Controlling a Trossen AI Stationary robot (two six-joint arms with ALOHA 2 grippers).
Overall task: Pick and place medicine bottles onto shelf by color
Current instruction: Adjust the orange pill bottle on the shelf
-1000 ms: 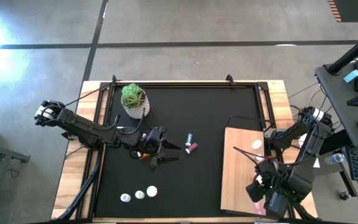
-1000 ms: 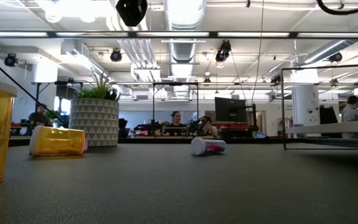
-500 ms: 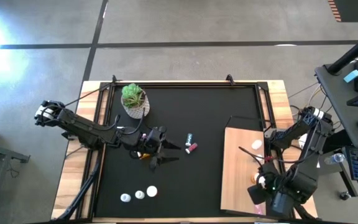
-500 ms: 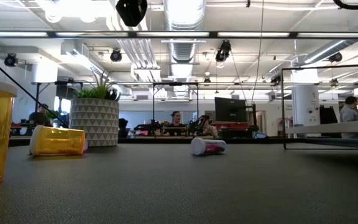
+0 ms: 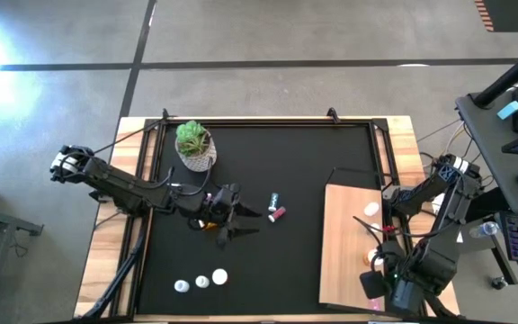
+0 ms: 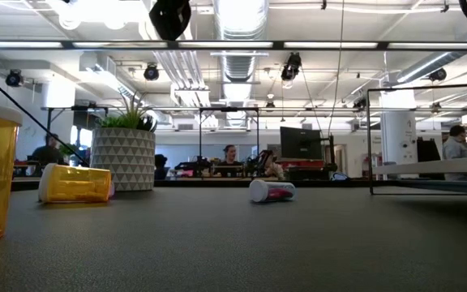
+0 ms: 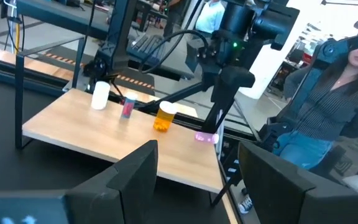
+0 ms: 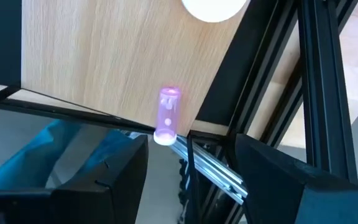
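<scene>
pink bottle [image 8: 166, 116] lies (on its side) at shelf [image 8: 104, 56] edge.

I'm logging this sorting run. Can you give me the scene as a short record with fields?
shelf: pale board at the mat's right side
on shelf: white bottle, pink bottle and orange bottle upright; fallen pink bottle lying at the edge
on mat: three white-capped bottles in a row; teal bottle beside loose pink bottle
plant: at the mat's far left
left hand: open, empty, mid-mat
right hand: open, empty, by the fallen pink bottle
</scene>
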